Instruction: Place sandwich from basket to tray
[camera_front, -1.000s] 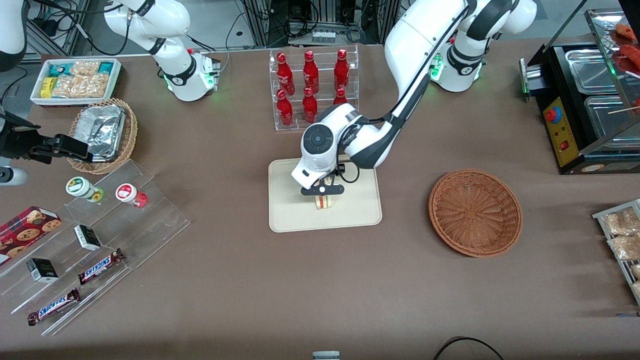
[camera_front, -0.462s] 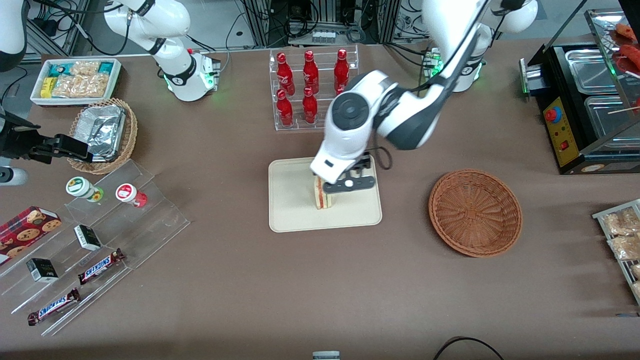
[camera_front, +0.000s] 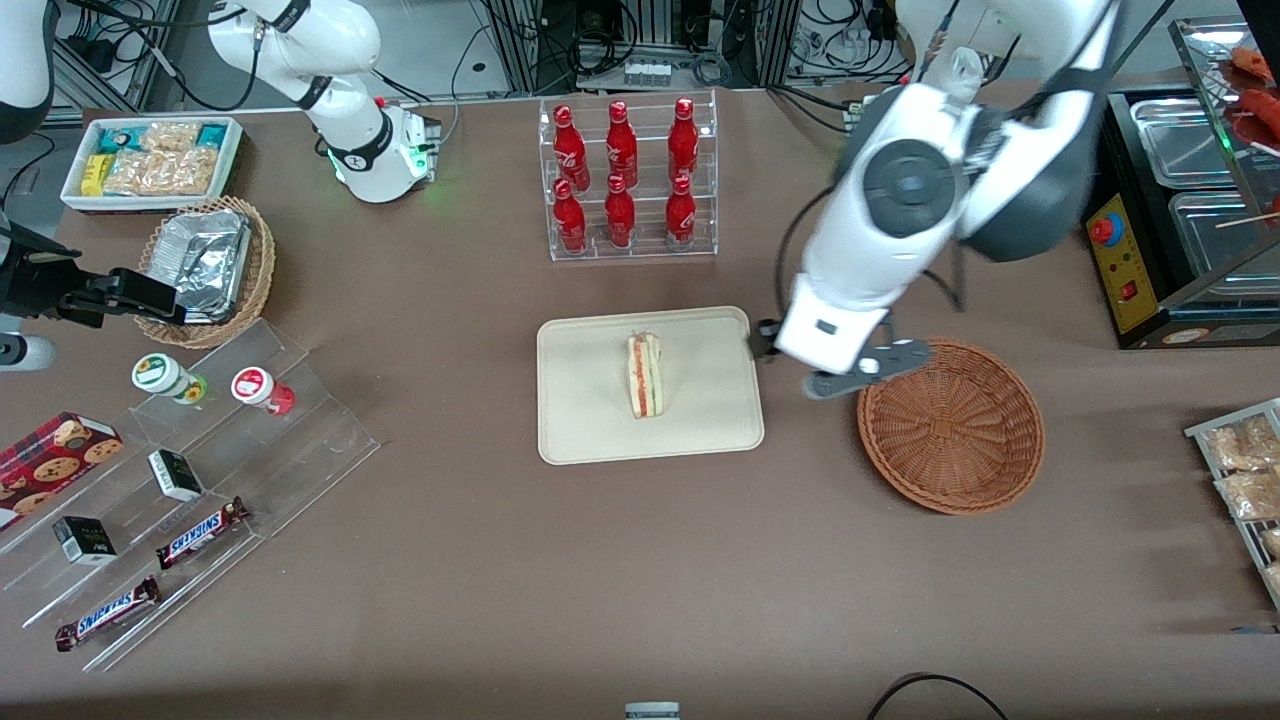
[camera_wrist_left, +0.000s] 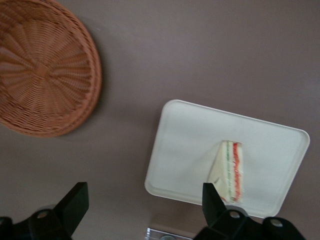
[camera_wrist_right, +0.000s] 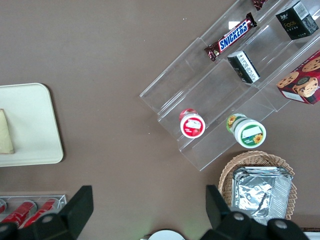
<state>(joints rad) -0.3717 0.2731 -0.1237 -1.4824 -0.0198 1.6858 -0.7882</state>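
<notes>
My fingers (camera_front: 842, 374) hang above the brown surface (camera_front: 620, 560), between the tray (camera_front: 580, 420) and the basket (camera_front: 950, 425), spread wide apart w/ nothing in them; the wrist view shows both black tips (camera_wrist_left: 212, 200) well separated and bare.

The sandwich (camera_front: 643, 375) stands on its long edge near the middle of the tray, filling stripes facing up, no contact w/ me. Seen from the tray's centre, the basket sits out at about 3 o'clock in the front view, empty. So the job looks done, I'd say.

What could go wrong now: the wedge is balanced on a narrow edge, so a bump to the tray or a low sweep of my arm over it could tip it flat or push it to the rim. I'm already off toward the basket, so the risk seems small. A drop in height here could clip the basket's rim, since my fingers are just beside its edge; I can't judge my clearance above it well from these views.

Around: a clear rack of red bottles (camera_front: 622, 180) at roughly 12 o'clock from the tray, a clear stepped display w/ candy bars and cups (camera_front: 190, 470) toward the parked arm's end, a black food warmer (camera_front: 1180, 200) toward my end.
</notes>
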